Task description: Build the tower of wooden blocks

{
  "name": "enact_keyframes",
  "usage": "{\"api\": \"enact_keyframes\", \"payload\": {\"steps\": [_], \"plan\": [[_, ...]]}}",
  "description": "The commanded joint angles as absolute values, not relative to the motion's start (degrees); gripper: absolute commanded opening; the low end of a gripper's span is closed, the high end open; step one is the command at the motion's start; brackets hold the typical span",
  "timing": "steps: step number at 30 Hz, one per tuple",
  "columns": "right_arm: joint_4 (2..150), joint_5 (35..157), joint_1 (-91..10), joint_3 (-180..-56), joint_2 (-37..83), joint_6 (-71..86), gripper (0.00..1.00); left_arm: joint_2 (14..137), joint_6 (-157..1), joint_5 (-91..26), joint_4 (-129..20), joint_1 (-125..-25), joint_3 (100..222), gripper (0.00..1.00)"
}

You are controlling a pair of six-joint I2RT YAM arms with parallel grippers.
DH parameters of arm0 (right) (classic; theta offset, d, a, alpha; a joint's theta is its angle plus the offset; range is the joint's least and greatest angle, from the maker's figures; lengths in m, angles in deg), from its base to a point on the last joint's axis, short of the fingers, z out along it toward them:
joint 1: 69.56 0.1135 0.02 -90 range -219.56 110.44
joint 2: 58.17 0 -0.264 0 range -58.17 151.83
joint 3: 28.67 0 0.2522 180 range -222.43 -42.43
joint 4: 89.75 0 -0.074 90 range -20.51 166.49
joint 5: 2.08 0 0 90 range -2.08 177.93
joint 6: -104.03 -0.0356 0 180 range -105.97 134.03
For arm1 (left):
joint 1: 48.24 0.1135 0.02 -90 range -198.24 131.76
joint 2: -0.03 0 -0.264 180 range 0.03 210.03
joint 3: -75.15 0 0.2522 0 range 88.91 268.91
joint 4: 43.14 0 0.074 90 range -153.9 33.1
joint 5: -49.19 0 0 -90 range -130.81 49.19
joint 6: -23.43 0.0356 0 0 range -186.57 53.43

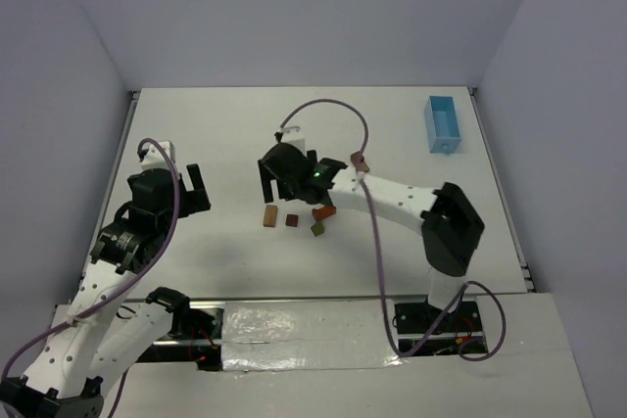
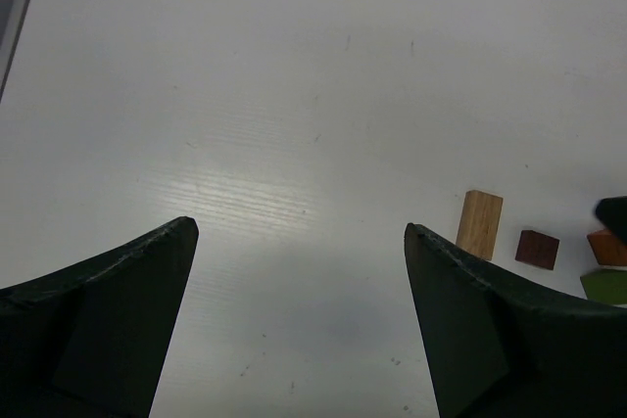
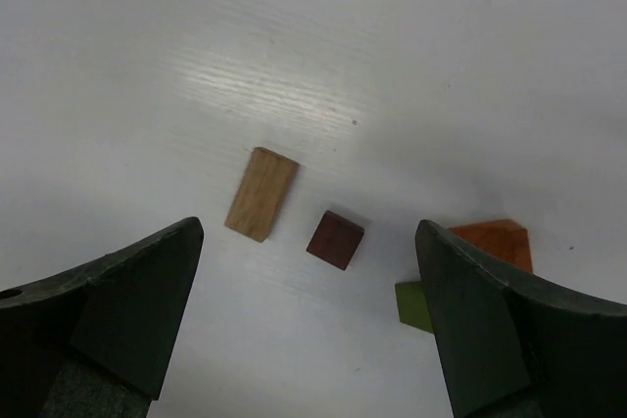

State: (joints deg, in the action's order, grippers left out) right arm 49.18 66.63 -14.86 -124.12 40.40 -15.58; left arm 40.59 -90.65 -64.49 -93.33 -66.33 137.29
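Five blocks, tan [image 3: 261,194], red [image 3: 335,240], orange [image 3: 495,242] and green [image 3: 411,305], lie unstacked on the bench [image 1: 196,124]; the right pincer [image 3: 309,230] gapes above red, so centre, descend straight, close gently; the left pincer [image 2: 299,225] gapes too, well aside.

The top camera looks down from afar, while both wrist cameras, near the table [image 1: 216,124], share the tan block [image 2: 479,224].

White table [image 1: 216,134] w/ 5 loose blocks + a tray.
I see a tan block [image 1: 268,215], dark red block [image 1: 292,220], olive green block [image 1: 317,228] and orange block [image 1: 324,210] lying flat near centre, none stacked. A light blue tray [image 1: 443,124] sits well apart, far right, nr the table edge.
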Motion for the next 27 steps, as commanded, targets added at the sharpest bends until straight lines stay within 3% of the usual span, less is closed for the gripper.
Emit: {"api": "enact_keyframes", "payload": {"steps": [1,7,14,27], "plan": [[41.3,58.2,-12.5,-127.2,47.7,-28.3,0.96,38.2,-92.1,-68.5,-93.2,-66.3,138.7,0.99],[44.9,58.5,-9.1,-121.8,49.2,-35.6,0.94,37.8,-91.6,-66.9,-92.6,-66.3,138.4,1.0],[47.1,59.3,-8.8,-121.1,51.3,-35.8,0.73,39.2,-91.1,-65.4,-92.3,-66.3,138.4,1.0],[46.4,57.0,-9.4,-124.0,57.0,-37.6,0.64,39.6,-90.7,-64.5,-92.0,-66.3,138.3,0.99]]}}
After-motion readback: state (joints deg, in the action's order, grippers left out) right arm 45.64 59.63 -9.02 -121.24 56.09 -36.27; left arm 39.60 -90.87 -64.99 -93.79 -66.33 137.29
